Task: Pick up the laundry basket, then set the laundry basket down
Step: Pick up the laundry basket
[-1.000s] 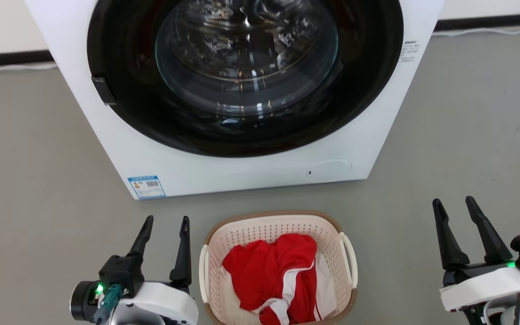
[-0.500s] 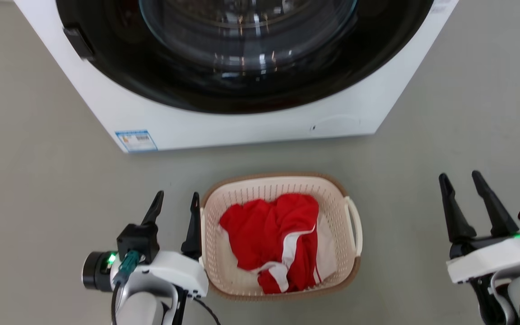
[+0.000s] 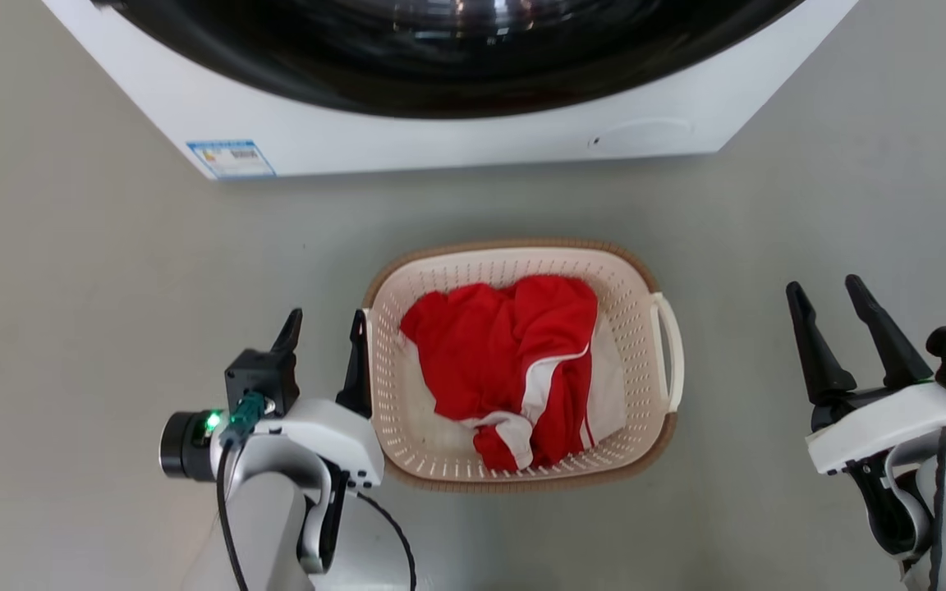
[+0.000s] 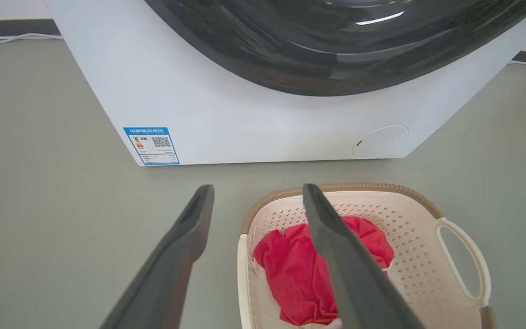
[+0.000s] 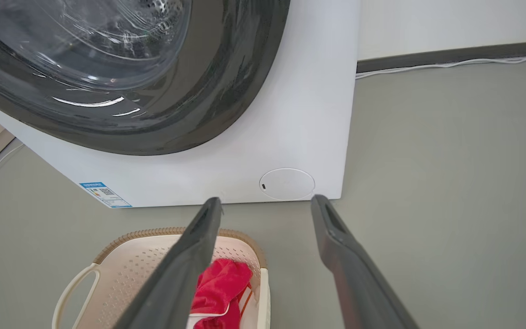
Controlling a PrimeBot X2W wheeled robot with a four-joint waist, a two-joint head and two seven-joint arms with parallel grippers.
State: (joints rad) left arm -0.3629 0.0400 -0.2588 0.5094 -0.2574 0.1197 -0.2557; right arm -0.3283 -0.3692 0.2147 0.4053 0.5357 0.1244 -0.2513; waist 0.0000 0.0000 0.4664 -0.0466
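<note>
Leftward clearance closed: the left gripper [image 3: 325, 320], spread and empty, had advanced until its inner finger [image 3: 355, 361] stood just beside the cream-white perforated plastic laundry basket [image 3: 417, 447] on the grey floor [image 3: 112, 287]. The right gripper [image 3: 824, 287], also spread, stayed well apart. Lifting remained pending.

Left gripper [image 3: 325, 322] sat low left in head view, both dark fingers [image 3: 356, 353] parted and pointing forward, white wrist [image 3: 317, 427] and pale forearm [image 3: 268, 525] below it, green light [image 3: 212, 421] lit beside it. Right gripper [image 3: 822, 287] sat low right, well apart from left, fingers spread wide, tilted slightly leftward, white wrist beneath
</note>
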